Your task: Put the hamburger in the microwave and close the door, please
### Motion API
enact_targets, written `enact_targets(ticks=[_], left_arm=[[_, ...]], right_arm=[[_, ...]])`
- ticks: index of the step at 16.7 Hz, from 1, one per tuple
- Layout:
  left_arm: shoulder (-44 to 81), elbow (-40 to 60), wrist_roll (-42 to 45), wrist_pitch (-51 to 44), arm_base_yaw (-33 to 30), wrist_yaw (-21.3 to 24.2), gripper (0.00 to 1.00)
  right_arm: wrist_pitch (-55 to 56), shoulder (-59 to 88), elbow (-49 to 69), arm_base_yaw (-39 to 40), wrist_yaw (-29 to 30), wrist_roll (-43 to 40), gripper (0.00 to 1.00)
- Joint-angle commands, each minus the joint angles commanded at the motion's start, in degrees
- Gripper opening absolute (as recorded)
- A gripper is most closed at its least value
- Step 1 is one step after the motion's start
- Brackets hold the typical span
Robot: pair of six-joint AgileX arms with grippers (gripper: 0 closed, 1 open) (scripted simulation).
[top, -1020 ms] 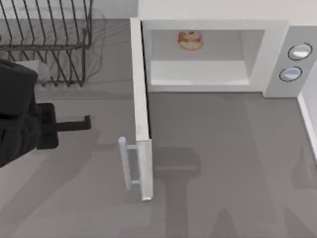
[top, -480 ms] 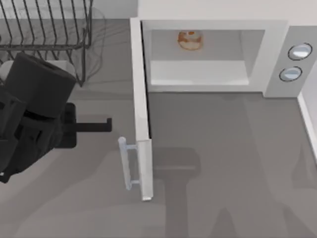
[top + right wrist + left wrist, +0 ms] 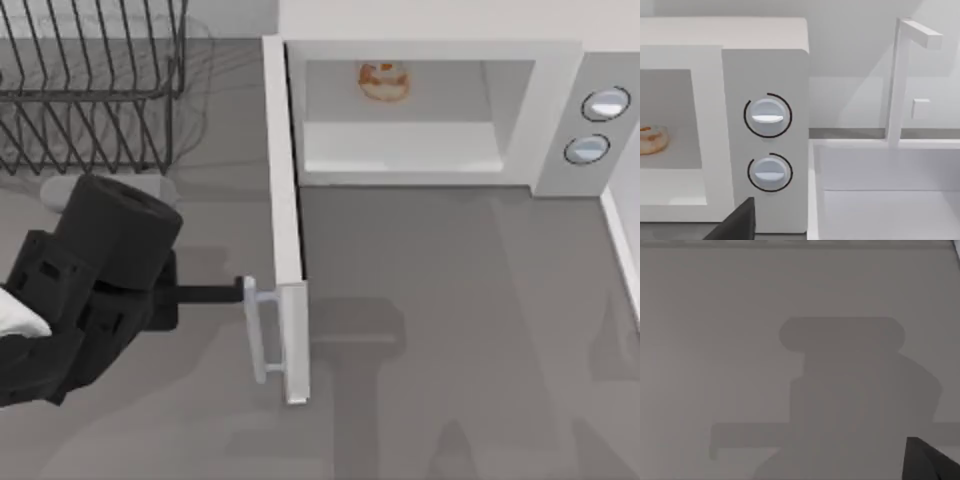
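Top view: left gripper (image 3: 236, 291) meets the door (image 3: 285, 230) handle (image 3: 255, 335), its opening indiscernible.

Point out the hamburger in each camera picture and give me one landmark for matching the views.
Top view: the hamburger sits at the back of the microwave cavity, toward its left.
Left wrist view: not in it; bare grey surface with shadow.
Right wrist view: hamburger at the picture's edge, inside the cavity.
Shared landmark: the two round knobs.

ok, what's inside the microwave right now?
The hamburger sits at the back of the microwave cavity, toward the hinge side. The door stands open, with the left gripper at its handle. The cavity ceiling is hidden beneath the top.
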Motion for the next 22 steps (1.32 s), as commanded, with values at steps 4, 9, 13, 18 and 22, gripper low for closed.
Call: enact_targets(ticks=[4,9,13,18,22], left_arm=[[3.0,-7.0,0.2,10.1,0.2,0.1,0.0],[3.4,-8.3,0.3,11.5,0.2,0.1,0.0],[7.6,-4.5,-3.4,10.0,-4.0,-2.2,0.0],[19.1,5.8,-13.4,6.5,-14.8,-8.4,0.0],[21.6,8.1,-15.8,5.5,-17.2,-10.0,0.0]], right_arm=[[0.0,0.0,0.0,0.0,0.0,0.0,1.0],[0.0,0.0,0.0,0.0,0.0,0.0,1.0],[0.0,0.0,0.0,0.0,0.0,0.0,1.0],[0.0,0.0,0.0,0.0,0.0,0.0,1.0],[0.0,0.0,0.0,0.0,0.0,0.0,1.0]])
